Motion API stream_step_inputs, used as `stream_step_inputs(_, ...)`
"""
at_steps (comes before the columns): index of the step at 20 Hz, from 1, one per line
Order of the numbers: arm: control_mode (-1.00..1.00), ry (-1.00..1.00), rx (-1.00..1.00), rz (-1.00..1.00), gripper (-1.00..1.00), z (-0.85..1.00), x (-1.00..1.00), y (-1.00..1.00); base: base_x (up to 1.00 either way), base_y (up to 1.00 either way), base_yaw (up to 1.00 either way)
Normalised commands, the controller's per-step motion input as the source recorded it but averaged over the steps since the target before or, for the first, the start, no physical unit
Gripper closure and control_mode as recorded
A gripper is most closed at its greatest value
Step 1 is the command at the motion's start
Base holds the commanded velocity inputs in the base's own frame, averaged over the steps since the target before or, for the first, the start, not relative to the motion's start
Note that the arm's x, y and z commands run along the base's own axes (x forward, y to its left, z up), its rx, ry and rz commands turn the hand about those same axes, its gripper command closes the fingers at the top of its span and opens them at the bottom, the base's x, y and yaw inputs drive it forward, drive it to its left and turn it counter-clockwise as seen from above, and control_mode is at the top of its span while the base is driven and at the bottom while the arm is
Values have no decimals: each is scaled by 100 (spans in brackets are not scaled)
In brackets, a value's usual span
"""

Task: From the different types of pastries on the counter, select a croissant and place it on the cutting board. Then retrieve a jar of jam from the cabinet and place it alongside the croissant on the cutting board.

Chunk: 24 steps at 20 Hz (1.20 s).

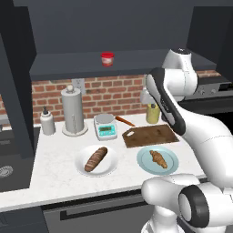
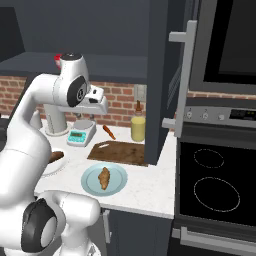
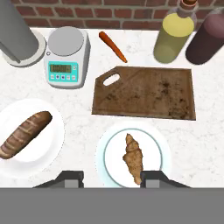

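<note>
While looking down from the hand, find two plates side by side on the counter point(image 3: 205, 140). Holds the croissant point(image 3: 133, 157) alone: pale blue plate point(image 3: 105, 148), pastry lying lengthwise near its middle, one end toward the cutting board point(image 3: 144, 92). Holds the dark scored loaf point(image 3: 24, 134) alone: white plate point(image 3: 30, 159) to the left, loaf laid slantwise across it. Bears nothing but stains and crumbs: the board, just beyond the blue plate and apart from it, handle hole at its far left corner.

Behind the board, against the brick: tall bottle of yellow liquid point(image 3: 173, 37) with a cork, and close beside it a dark maroon bottle point(image 3: 205, 39). Left of those, a carrot point(image 3: 113, 46) lying loose on the counter, then a kitchen scale point(image 3: 65, 57) with a bare round pan.

Gripper point(image 3: 113, 177) spread, both dark tips standing well apart, the right one over the near rim of the blue plate, the left over bare counter, pinching nothing; croissant's near end close to the right-hand tip.

From the left base camera, also see the jar of jam point(image 1: 107, 58), small and red, standing upright on the dark shelf high above the counter, well apart from the board. Also there: paper towel roll on its stand point(image 1: 73, 111) and a small soap dispenser point(image 1: 47, 122) at the back left.

From the right base camera, see instead the black cooktop point(image 2: 215, 185) to the right of the counter, the loaf half hidden behind the white arm, and the yellow bottle standing at the edge of a dark tall panel.
</note>
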Motion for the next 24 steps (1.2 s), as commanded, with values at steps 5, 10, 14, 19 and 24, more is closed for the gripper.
stream_step_inputs(5, -100, -11, 2, -2, -100, -11, -26, 37, 0, 0, 0)
stream_step_inputs(10, -100, -9, 0, 0, -100, 14, 8, 24, 0, 0, 0)
stream_step_inputs(14, -100, -24, 0, 0, -100, 82, 47, 66, 0, 0, 0)
stream_step_inputs(19, -100, -4, 1, 2, -100, 16, 4, 44, 0, 0, 0)
stream_step_inputs(24, -100, -17, 5, 0, -100, 63, 40, 22, 0, 0, 0)
